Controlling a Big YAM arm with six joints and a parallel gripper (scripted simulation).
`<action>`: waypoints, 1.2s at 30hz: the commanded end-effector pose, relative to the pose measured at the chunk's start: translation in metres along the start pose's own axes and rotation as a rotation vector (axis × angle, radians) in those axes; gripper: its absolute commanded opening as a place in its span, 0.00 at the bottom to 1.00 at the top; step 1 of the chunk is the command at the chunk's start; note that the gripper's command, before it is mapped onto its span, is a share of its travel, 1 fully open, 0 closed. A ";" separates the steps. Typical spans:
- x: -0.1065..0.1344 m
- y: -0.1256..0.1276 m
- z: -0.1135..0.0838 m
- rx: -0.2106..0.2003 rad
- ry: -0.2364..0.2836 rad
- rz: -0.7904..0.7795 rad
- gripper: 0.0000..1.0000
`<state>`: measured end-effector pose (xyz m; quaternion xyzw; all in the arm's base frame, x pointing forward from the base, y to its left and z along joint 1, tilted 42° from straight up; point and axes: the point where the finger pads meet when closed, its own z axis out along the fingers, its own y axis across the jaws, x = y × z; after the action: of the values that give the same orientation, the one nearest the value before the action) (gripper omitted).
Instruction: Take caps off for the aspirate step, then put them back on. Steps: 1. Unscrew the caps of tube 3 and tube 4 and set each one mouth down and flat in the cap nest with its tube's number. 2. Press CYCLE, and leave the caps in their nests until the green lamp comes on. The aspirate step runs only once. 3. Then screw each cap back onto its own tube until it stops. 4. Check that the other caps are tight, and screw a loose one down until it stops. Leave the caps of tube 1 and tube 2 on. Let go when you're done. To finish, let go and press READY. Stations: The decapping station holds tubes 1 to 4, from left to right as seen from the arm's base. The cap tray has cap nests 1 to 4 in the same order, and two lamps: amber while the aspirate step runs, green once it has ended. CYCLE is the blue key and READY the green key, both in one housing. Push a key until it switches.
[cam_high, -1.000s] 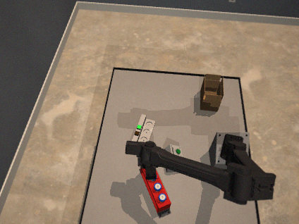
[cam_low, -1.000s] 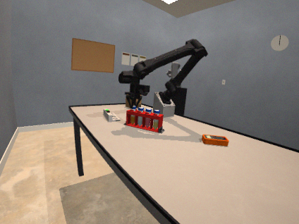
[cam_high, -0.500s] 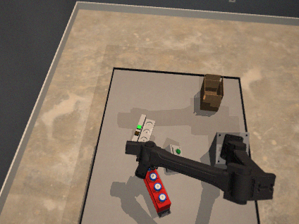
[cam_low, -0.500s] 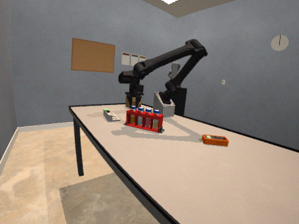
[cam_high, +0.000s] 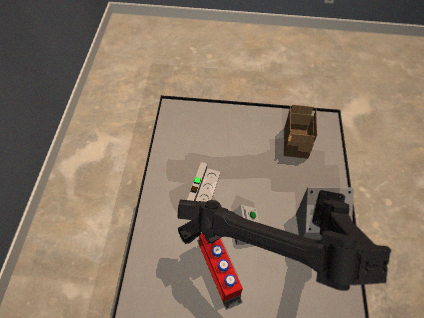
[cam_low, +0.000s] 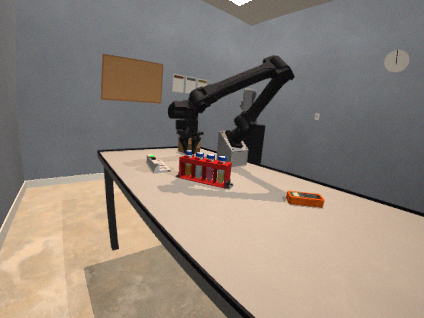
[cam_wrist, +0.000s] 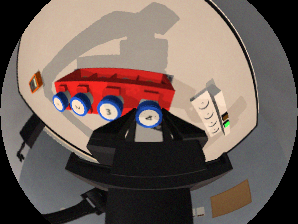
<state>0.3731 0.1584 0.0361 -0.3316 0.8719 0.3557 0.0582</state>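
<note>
Evidently late stage | green lamp (cam_high: 197, 180) (cam_low: 152, 157) (cam_wrist: 227, 124) is being shown lit | cap 4 (cam_low: 189, 152) (cam_wrist: 149, 114) is being pinched by the tool (cam_low: 189, 151) (cam_wrist: 148, 111), probably for tightening | READY (cam_high: 253, 215) is seemingly still being awaited

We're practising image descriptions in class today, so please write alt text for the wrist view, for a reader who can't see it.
The black gripper is shut on the cap numbered 4, at the end of a red rack of four blue-rimmed, numbered caps. To the right, a pale tray shows a lit green lamp.
</note>
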 end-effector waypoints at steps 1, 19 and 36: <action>-0.026 -0.002 -0.007 0.021 -0.036 0.255 0.00; -0.026 -0.001 -0.006 0.007 -0.041 0.954 0.00; -0.027 -0.001 -0.006 -0.008 -0.046 1.701 0.00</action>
<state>0.3729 0.1590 0.0358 0.3479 0.8652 0.3007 -0.1997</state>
